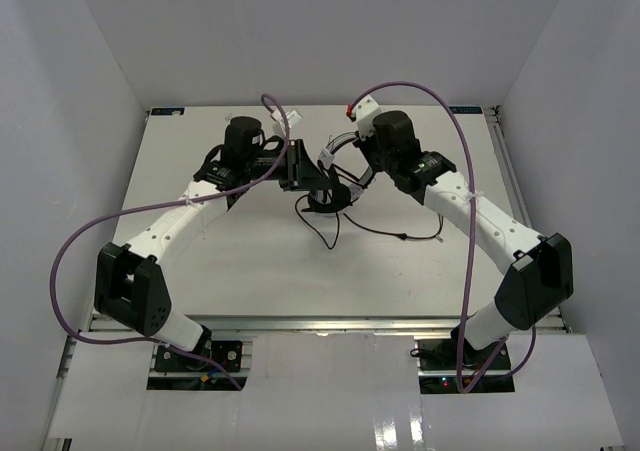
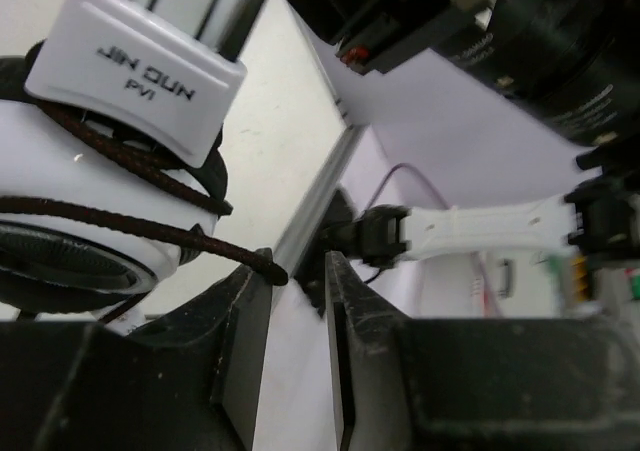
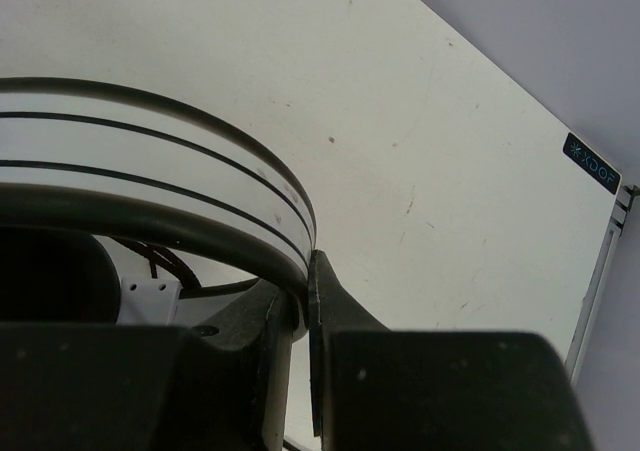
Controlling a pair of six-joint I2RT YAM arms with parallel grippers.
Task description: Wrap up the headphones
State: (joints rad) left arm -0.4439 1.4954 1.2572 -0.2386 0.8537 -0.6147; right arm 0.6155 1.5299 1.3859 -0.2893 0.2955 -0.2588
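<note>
Left gripper (image 2: 298, 269) fingers are being held a little apart, one tip touching the thin black cable (image 2: 130, 228). Headphones (image 1: 330, 193) are being held between both grippers, over the table (image 1: 270, 271) middle. Right gripper (image 3: 303, 276) is being squeezed tight on the white headband (image 3: 150, 156).

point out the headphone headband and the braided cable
white-and-black striped curved headband (image 3: 150, 157), right wrist view, on the white band between two black stripes
thin dark braided cable (image 2: 150, 230), left wrist view, on the strand crossing the white earcup
</note>
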